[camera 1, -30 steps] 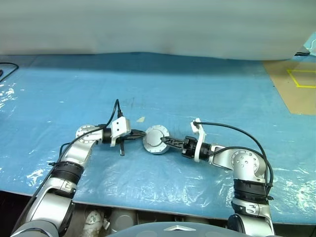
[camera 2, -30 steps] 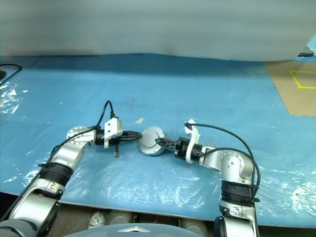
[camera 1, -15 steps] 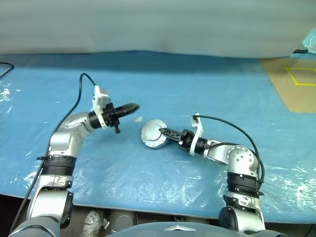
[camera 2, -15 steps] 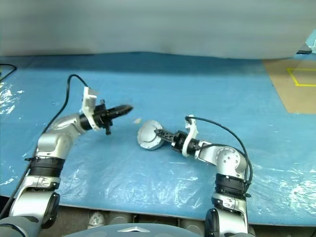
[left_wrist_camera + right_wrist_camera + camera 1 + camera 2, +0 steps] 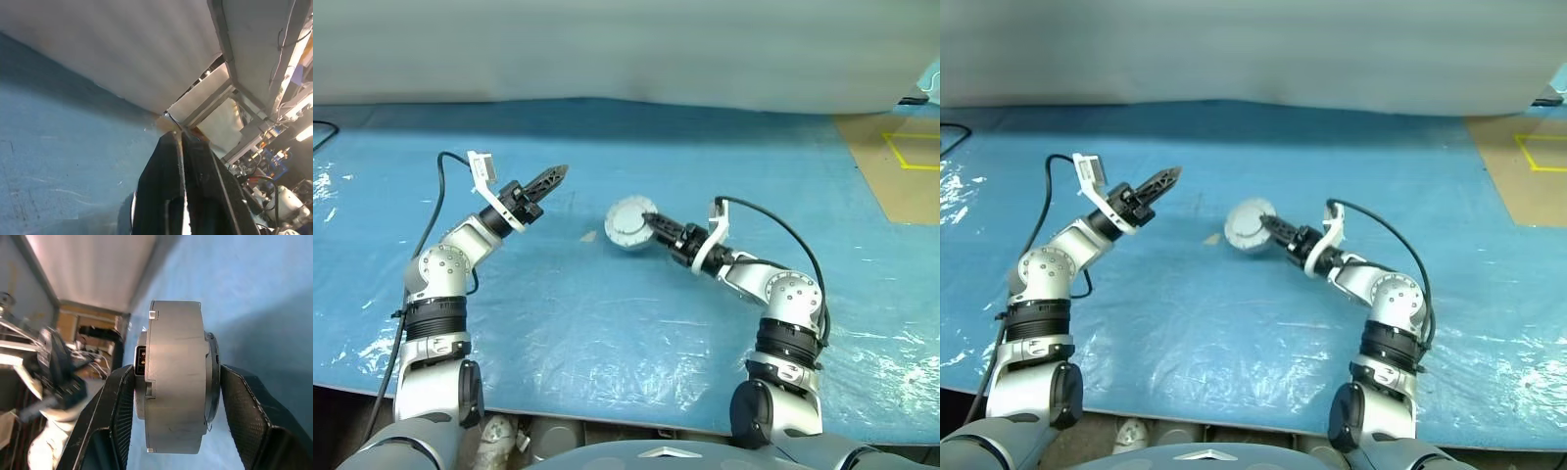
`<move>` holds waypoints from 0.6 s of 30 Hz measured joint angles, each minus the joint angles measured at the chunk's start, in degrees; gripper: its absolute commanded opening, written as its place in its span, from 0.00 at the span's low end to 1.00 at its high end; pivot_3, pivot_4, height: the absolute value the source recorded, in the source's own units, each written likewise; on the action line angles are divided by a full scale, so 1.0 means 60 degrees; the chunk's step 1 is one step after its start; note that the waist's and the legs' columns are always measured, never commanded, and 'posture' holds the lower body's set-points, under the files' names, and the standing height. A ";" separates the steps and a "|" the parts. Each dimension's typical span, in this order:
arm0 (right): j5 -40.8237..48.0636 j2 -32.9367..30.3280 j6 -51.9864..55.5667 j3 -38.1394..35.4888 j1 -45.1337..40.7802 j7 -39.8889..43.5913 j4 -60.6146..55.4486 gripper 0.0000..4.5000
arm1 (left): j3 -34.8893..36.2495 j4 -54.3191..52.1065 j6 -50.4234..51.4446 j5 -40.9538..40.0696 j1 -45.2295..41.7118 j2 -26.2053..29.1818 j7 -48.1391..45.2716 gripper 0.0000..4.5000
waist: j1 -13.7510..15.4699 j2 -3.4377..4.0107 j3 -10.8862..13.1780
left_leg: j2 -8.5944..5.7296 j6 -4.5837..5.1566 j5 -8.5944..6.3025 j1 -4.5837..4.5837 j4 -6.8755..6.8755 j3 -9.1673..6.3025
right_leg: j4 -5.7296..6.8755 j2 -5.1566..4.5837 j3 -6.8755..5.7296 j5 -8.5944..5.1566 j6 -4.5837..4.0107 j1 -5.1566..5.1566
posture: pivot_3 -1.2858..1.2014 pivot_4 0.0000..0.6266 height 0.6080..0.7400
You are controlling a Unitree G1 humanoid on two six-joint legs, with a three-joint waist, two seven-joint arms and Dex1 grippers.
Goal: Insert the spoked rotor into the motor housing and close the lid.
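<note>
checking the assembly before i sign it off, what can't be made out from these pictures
- Spoked rotor: the grey motor assembly is clamped edge-on between the right gripper fingers, so its inside is hidden in the right wrist view.
- Lid seating: too small to judge in the head views.

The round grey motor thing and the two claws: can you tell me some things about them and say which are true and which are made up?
1. The right claw squeezes the motor housing by its two flat faces. True.
2. The motor housing lies flat on the blue sheet. False: it is held roughly level, up off the sheet.
3. The left claw carries the motor housing. False: it holds nothing and its fingers are almost together.
4. The left claw is raised, well apart from the motor housing. True.
5. A small pale scrap lies on the blue sheet between the arms. True.
</note>
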 measured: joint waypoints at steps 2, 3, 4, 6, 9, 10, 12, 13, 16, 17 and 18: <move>0.0248 0.0061 -0.0210 -0.0082 -0.0186 -0.0149 0.0012 0.52 | 0.0232 -0.0010 0.0201 -0.0347 -0.0011 -0.0202 0.0365 0.37 | 0.0007 -0.0001 0.0000 | 0.0000 0.0000 0.0000 -0.0006 0.0004 -0.0006 | 0.0000 0.0000 -0.0007 0.0000 0.0000 0.0001 | 0.52 0.24 1.00; 0.0348 0.0123 -0.0322 -0.0142 -0.0271 -0.0270 0.0040 0.52 | 0.0385 -0.0006 0.0225 -0.0491 -0.0031 -0.0322 0.0565 0.44 | 0.0009 -0.0001 0.0001 | 0.0001 0.0000 0.0000 -0.0011 0.0006 -0.0010 | 0.0000 0.0000 -0.0013 0.0000 0.0001 0.0001 | 0.52 0.24 1.00; 0.0438 0.0181 -0.0446 -0.0210 -0.0358 -0.0379 0.0105 0.52 | 0.0491 0.0007 0.0223 -0.0587 -0.0087 -0.0418 0.0754 0.52 | 0.0010 -0.0003 0.0004 | 0.0003 0.0000 0.0000 -0.0018 0.0012 -0.0016 | 0.0000 -0.0001 -0.0022 0.0001 0.0001 0.0000 | 0.52 0.24 1.00; 0.0619 0.0305 -0.0700 -0.0281 -0.0517 -0.0592 0.0254 0.52 | 0.0690 0.0111 0.0238 -0.0753 -0.0263 -0.0529 0.0994 0.68 | 0.0009 -0.0005 0.0008 | 0.0004 -0.0001 0.0000 -0.0021 0.0016 -0.0019 | 0.0001 -0.0001 -0.0028 0.0001 0.0002 0.0001 | 0.52 0.24 1.00; 0.0725 0.0412 -0.1027 -0.0269 -0.0810 -0.0791 0.0427 0.52 | 0.0967 0.0330 0.0558 -0.1321 -0.0545 -0.0570 0.1077 0.92 | 0.0004 -0.0005 0.0010 | 0.0003 -0.0001 0.0000 -0.0023 0.0019 -0.0020 | 0.0001 -0.0001 -0.0028 0.0002 0.0004 0.0000 | 0.52 0.24 1.00; 0.0759 0.0465 -0.1119 -0.0252 -0.0890 -0.0844 0.0430 0.52 | 0.1085 0.0355 0.0694 -0.1554 -0.0606 -0.0639 0.1091 1.00 | 0.0003 -0.0005 0.0010 | 0.0002 -0.0001 0.0000 -0.0024 0.0019 -0.0020 | 0.0001 0.0000 -0.0029 0.0002 0.0004 0.0000 | 0.52 0.24 1.00; 0.0913 0.0549 -0.1257 -0.0198 -0.1089 -0.0956 0.0430 0.52 | 0.1195 0.0404 0.1078 -0.2059 -0.0639 -0.0787 0.1099 1.00 | 0.0002 -0.0005 0.0011 | 0.0002 -0.0002 0.0001 -0.0027 0.0018 -0.0021 | 0.0000 0.0000 -0.0032 0.0002 0.0004 0.0000 | 0.52 0.24 1.00; 0.1020 0.0573 -0.1284 -0.0154 -0.1194 -0.0989 0.0430 0.52 | 0.1190 0.0426 0.1271 -0.2193 -0.0615 -0.0852 0.1098 1.00 | 0.0000 -0.0005 0.0011 | 0.0003 -0.0002 0.0001 -0.0031 0.0018 -0.0023 | -0.0001 0.0001 -0.0037 0.0002 0.0004 -0.0001 | 0.52 0.24 1.00; 0.1382 0.0578 -0.1287 -0.0003 -0.1440 -0.1074 0.0428 0.52 | 0.1074 0.0424 0.1683 -0.2429 -0.0278 -0.1112 0.1099 1.00 | -0.0003 -0.0006 0.0012 | 0.0004 -0.0002 0.0000 -0.0036 0.0017 -0.0028 | -0.0003 0.0001 -0.0044 0.0002 0.0005 0.0000 | 0.52 0.24 1.00; 0.1512 0.0564 -0.1272 0.0050 -0.1499 -0.1113 0.0417 0.52 | 0.1056 0.0424 0.1828 -0.2530 -0.0126 -0.1227 0.1117 1.00 | 0.0001 -0.0007 0.0013 | 0.0004 -0.0002 0.0000 -0.0039 0.0017 -0.0032 | -0.0005 0.0000 -0.0048 0.0002 0.0005 0.0000 | 0.52 0.24 1.00; 0.1657 0.0539 -0.1264 0.0072 -0.1531 -0.1154 0.0411 0.52 | 0.1054 0.0424 0.1959 -0.2646 -0.0033 -0.1338 0.1169 1.00 | 0.0010 -0.0016 0.0018 | 0.0005 -0.0002 0.0000 -0.0043 0.0019 -0.0037 | -0.0004 0.0000 -0.0054 0.0003 0.0005 0.0000 | 0.52 0.24 1.00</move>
